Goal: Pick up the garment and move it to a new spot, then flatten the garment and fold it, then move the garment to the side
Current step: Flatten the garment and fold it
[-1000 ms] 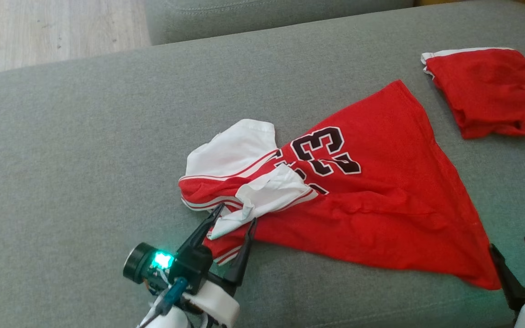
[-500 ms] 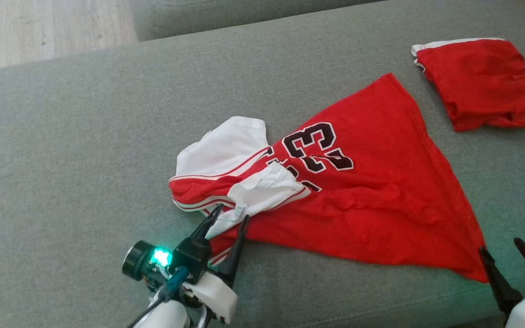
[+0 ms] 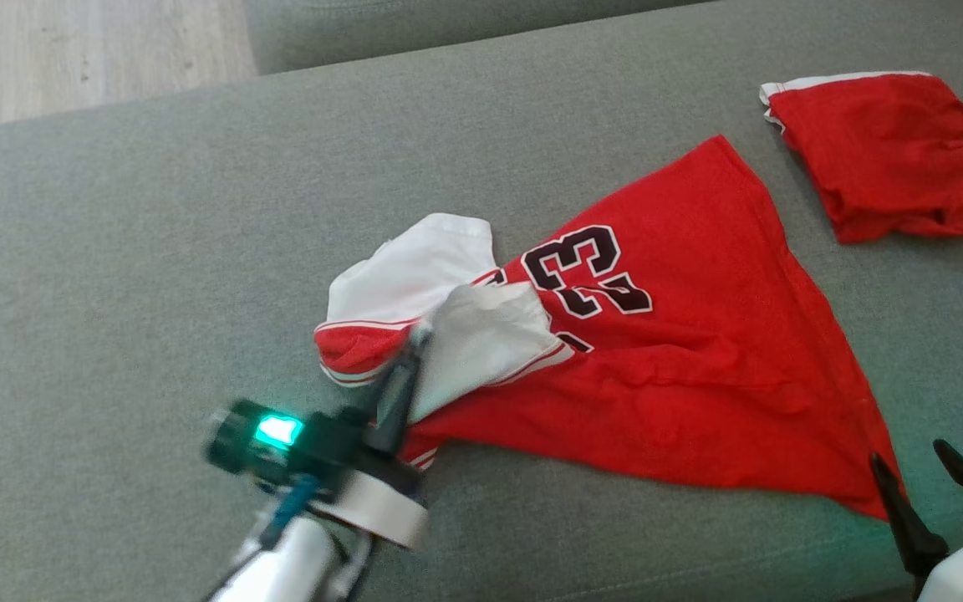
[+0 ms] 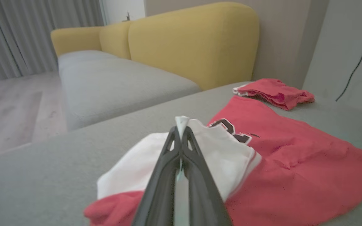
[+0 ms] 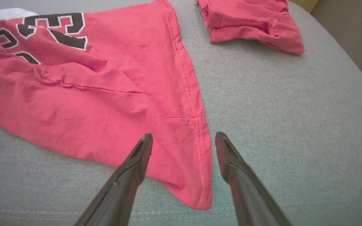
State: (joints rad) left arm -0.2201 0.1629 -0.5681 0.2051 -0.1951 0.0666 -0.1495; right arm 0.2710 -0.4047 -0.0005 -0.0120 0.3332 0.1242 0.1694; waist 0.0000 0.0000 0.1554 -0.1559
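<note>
The garment (image 3: 682,368), a red jersey, is lying crumpled mid-way across a grey sofa cushion (image 3: 155,251), with one end effector pinching its sleeve.
The cushion is offering wide bare room on the robot's left, but its front edge is running just beside the hem corner, which could be sliding off under a careless pull. A red cloth bundle (image 3: 891,155) is crowding the far right. The left end effector (image 3: 416,343) is clamped on a thin fold of white sleeve (image 3: 481,334), a hold likely to slip; the right end effector (image 3: 908,451) is standing apart, straddling that corner.
</note>
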